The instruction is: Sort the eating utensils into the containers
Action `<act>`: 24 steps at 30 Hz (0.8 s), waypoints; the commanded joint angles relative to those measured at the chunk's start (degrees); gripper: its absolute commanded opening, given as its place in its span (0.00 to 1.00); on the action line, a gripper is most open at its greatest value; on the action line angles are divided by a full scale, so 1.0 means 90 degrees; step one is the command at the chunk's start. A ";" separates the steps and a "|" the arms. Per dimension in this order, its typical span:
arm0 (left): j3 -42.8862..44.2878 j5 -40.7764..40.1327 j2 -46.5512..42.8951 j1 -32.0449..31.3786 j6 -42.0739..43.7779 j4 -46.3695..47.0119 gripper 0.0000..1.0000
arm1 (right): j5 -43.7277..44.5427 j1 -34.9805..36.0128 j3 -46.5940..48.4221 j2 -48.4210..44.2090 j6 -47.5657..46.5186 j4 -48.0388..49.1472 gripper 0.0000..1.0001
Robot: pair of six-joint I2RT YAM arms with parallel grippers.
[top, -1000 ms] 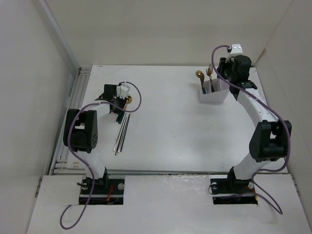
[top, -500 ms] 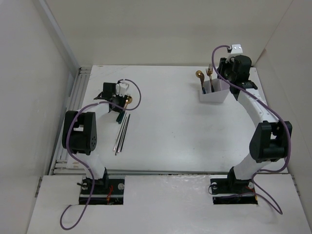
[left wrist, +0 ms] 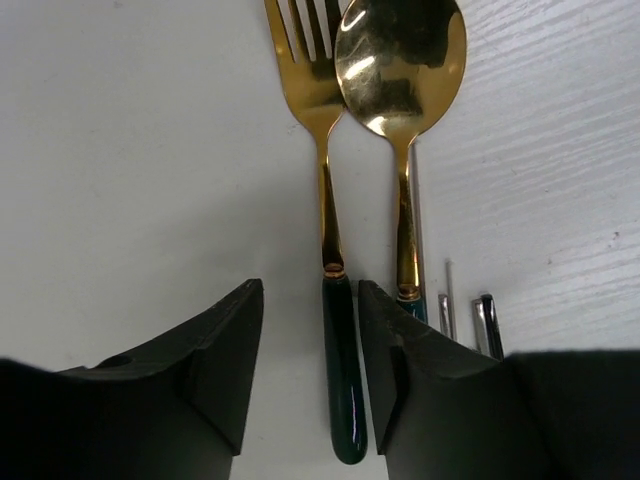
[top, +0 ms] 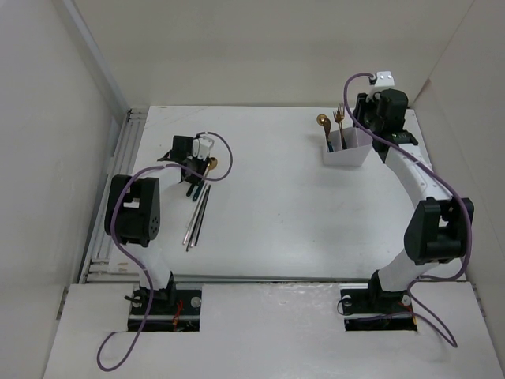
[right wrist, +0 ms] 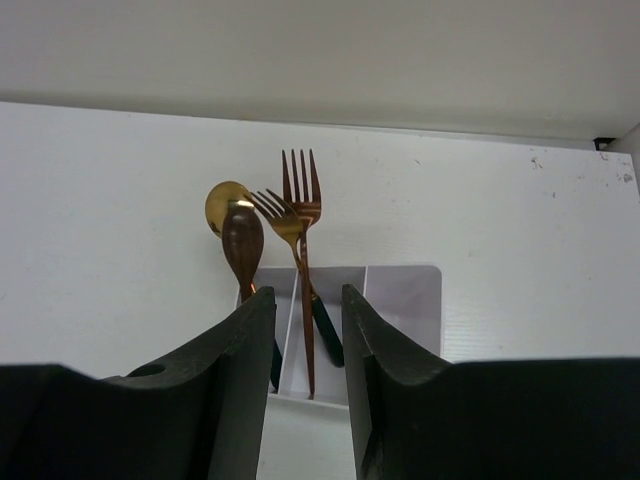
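Observation:
In the left wrist view a gold-headed fork (left wrist: 325, 180) and a gold spoon (left wrist: 400, 60) lie side by side on the table, with silver chopsticks (left wrist: 485, 325) to their right. My left gripper (left wrist: 308, 300) is open and low over them. The fork's dark green handle (left wrist: 342, 370) lies between the jaws, close to the right finger. The spoon's handle runs under that finger. In the top view the left gripper (top: 195, 168) is at the far left and the chopsticks (top: 197, 215) lie nearer. My right gripper (right wrist: 308, 300) is open and empty just behind the white divided box (right wrist: 400, 300), which holds two spoons (right wrist: 240, 240) and two forks (right wrist: 300, 190).
The box (top: 347, 148) stands at the far right of the white table. White walls enclose the table on the left, back and right. A ribbed rail (top: 118, 181) runs along the left edge. Purple cables (top: 225, 158) loop off both arms.
My left wrist has shifted slightly back and forth over the fork and spoon. The right arm and the box have not moved.

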 commanded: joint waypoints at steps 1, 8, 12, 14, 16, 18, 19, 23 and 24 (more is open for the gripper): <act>0.0084 -0.0230 0.0153 0.0006 0.0119 -0.0302 0.38 | 0.0154 0.0015 0.0032 -0.0383 0.0000 0.0054 0.38; 0.0202 0.0014 0.0270 0.0152 0.0002 -0.0869 0.22 | 0.0154 0.0015 0.0090 -0.0384 0.0000 -0.0005 0.38; 0.0133 0.0014 0.0280 0.0153 -0.0036 -0.0713 0.00 | 0.0154 0.0083 0.0217 -0.0442 0.0000 -0.0063 0.38; 0.0405 0.0227 0.0358 0.0221 -0.0261 -0.0771 0.00 | 0.0212 0.0210 0.0305 -0.0442 -0.0175 -0.0228 0.38; 0.0668 0.0325 0.0358 0.0290 -0.0398 -0.0771 0.00 | 0.0368 0.0395 0.0364 -0.0510 -0.0263 -0.0287 0.38; 0.0835 0.0394 0.0358 0.0290 -0.0398 -0.0771 0.00 | 0.0427 0.0570 0.0364 -0.0511 -0.0322 -0.0288 0.38; 0.0913 0.0394 0.0281 0.0290 -0.0398 -0.0771 0.00 | 0.0428 0.0571 0.0364 -0.0588 -0.0322 -0.0288 0.38; 0.1362 0.0521 -0.0139 0.0290 -0.0457 -0.0615 0.00 | 0.0282 0.0795 0.0364 -0.0735 -0.0322 -0.0288 0.38; 0.1537 0.0521 -0.0247 0.0290 -0.0457 -0.0673 0.00 | 0.0281 0.0796 0.0364 -0.0822 -0.0322 -0.0288 0.38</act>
